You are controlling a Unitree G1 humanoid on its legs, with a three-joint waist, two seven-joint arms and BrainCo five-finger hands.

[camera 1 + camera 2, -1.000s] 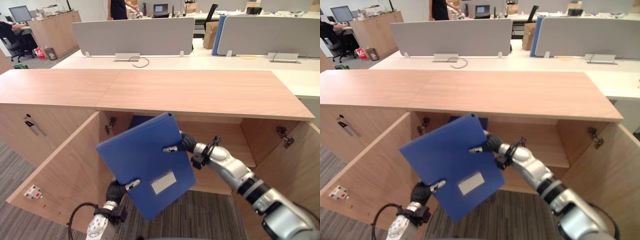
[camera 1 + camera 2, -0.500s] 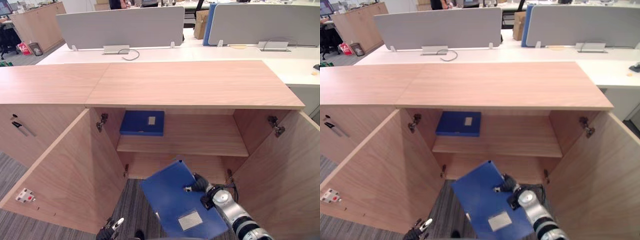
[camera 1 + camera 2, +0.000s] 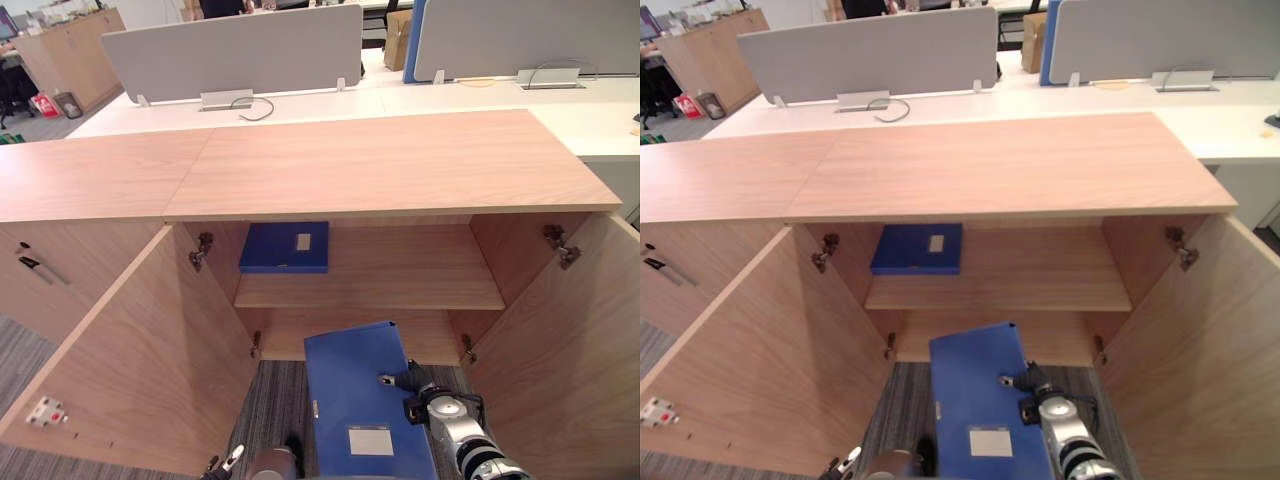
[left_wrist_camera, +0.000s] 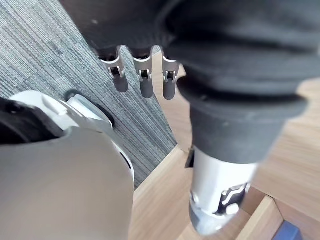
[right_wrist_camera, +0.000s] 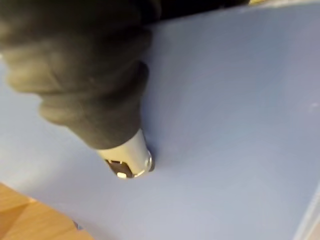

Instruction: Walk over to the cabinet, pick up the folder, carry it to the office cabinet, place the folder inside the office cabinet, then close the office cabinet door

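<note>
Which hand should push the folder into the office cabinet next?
Right. The right hand pinches the folder, whose far end sits at the office cabinet's lower opening. The left hand hangs open near the floor, holding nothing.

My right hand (image 3: pixel 1032 381) pinches the blue folder (image 3: pixel 975 395) at its edge, thumb on top, low before the open office cabinet (image 3: pixel 990 165). Second folder (image 3: pixel 917 250) lies flat on upper shelf (image 3: pixel 1040 285), left side.

Open-plan office.
We note white desks (image 3: pixel 330 100) with grey screens (image 3: pixel 235 50), a wood cabinet (image 3: pixel 380 165) and grey carpet (image 4: pixel 45 55).
</note>
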